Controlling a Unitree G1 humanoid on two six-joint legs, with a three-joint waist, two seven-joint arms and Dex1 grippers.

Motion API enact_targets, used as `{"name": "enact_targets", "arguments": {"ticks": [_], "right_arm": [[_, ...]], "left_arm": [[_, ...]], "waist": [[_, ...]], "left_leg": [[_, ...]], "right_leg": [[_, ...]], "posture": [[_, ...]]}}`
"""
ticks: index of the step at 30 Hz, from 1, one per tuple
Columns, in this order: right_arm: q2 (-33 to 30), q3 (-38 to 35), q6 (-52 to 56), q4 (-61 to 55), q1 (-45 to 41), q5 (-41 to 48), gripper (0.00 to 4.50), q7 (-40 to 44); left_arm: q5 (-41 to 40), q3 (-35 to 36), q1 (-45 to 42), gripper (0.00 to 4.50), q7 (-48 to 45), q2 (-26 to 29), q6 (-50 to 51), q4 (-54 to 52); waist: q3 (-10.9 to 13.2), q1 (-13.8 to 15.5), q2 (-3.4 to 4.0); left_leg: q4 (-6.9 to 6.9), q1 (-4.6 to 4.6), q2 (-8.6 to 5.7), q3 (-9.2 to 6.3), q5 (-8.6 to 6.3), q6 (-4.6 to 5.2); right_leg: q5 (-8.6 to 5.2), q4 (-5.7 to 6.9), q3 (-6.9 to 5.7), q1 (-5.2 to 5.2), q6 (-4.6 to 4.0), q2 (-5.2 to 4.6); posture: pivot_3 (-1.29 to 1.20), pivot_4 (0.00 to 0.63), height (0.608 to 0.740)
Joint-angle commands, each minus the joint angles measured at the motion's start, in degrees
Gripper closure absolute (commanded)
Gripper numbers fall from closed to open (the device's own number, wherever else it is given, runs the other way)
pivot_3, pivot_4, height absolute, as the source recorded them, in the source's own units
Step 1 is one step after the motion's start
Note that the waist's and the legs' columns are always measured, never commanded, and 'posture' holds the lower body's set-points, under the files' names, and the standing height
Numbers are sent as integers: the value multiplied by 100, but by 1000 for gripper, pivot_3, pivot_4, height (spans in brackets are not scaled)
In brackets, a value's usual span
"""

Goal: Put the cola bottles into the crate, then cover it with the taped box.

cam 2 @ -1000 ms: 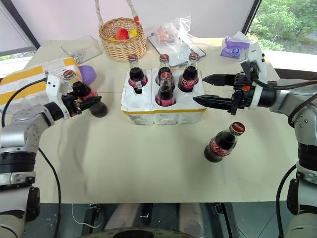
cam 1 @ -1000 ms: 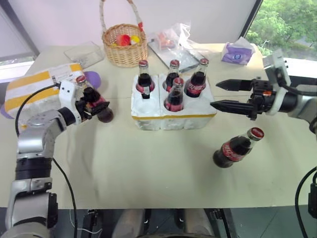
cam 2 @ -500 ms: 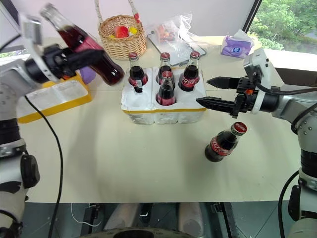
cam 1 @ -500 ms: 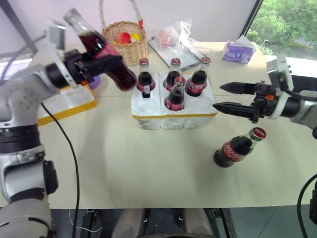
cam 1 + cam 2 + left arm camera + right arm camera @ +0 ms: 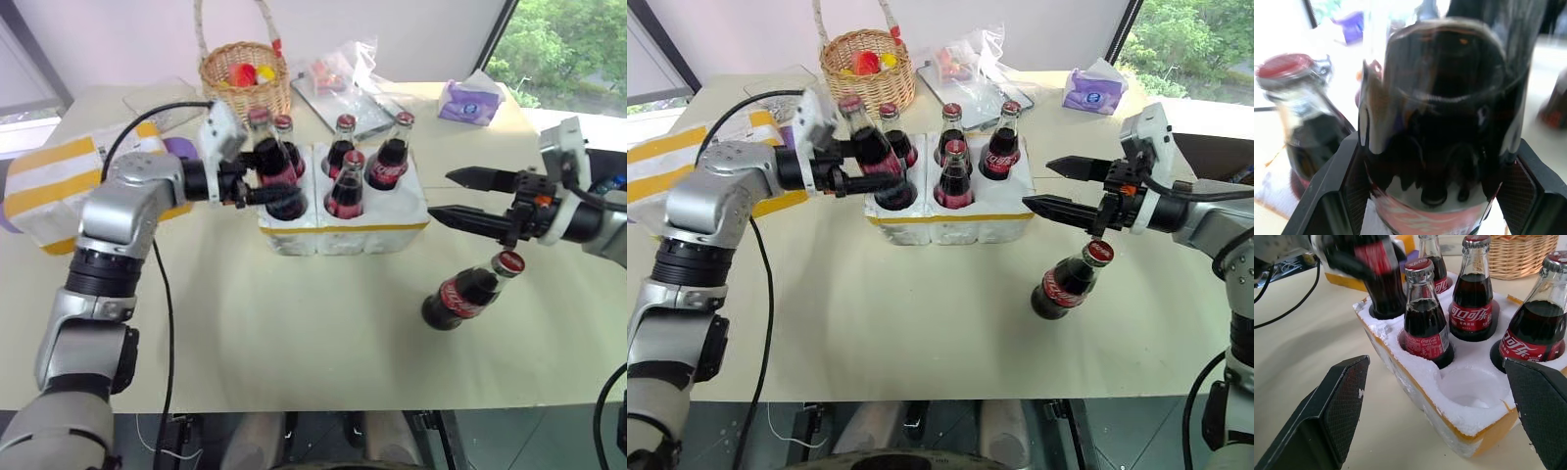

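Left eye view, crate point(image 5: 343, 233): worktop centre, four bottles seated.
Left claw point(image 5: 266, 184): pinching fifth bottle point(image 5: 277, 176), base at crate's 9 o'clock hole.
Right claw point(image 5: 453, 198): spread, empty.
Sixth bottle point(image 5: 468, 292): upright, crate's 4 o'clock.
Taped box point(image 5: 69, 181): crate's 9 o'clock.

crate point(image 5: 1469, 421): rough white foam | cola bottles point(image 5: 1426, 316): glossy glass

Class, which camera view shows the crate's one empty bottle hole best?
The right wrist view: the empty hole lies open near the crate corner. In the eye views it shows only faintly, white on white; the left wrist view gives mainly the held cola bottle.
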Motion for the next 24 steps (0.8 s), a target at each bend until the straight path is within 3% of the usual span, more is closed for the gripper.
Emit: {"name": "enact_targets", "arguments": {"ticks": [1,9,12,14,19,24], "right_arm": [[-63,-222,-42,-167,-5,101,0,-69],[-132,-149,-119,-59,57,-66,0,-110],[-128,-171,-102,-14,-4,-92,0,-159],[-123,-179,-138,-7,-11,-138,0,-203],[-246,-430,-91,-50,67,-108,0,-263],[-449,-1271,107,-171,337,115,0,-431]], "left_arm": [[539,-62,-30,1669,120,-65,-789,182],[795,18,131,1669,714,-759,-892,593],[745,147,217,185,813,-783,-756,480],[657,260,238,39,852,-757,-641,413],[-129,965,271,39,556,-226,324,-221],[-1899,1981,210,39,-162,771,2076,-1250]], "waist": [[0,0,0],[-1,26,2],[-1,43,2],[-1,21,2],[0,-20,0],[-1,-18,2]], "left_leg": [[0,0,0,0,-3,5],[7,1,0,-1,-8,19],[13,5,-1,-1,-7,21],[15,6,-1,-1,-7,21],[12,4,1,-1,-5,19],[6,0,5,1,-5,17]], "right_leg": [[1,0,0,0,-1,0],[5,7,-4,2,-5,1],[6,14,-5,8,-3,0],[8,14,-5,8,-2,0],[7,26,-5,-4,-2,3],[6,32,-1,-15,-3,6]], "posture": [[0,150,740],[0,150,740],[0,150,740],[0,150,740],[0,150,740],[0,150,740]]}}
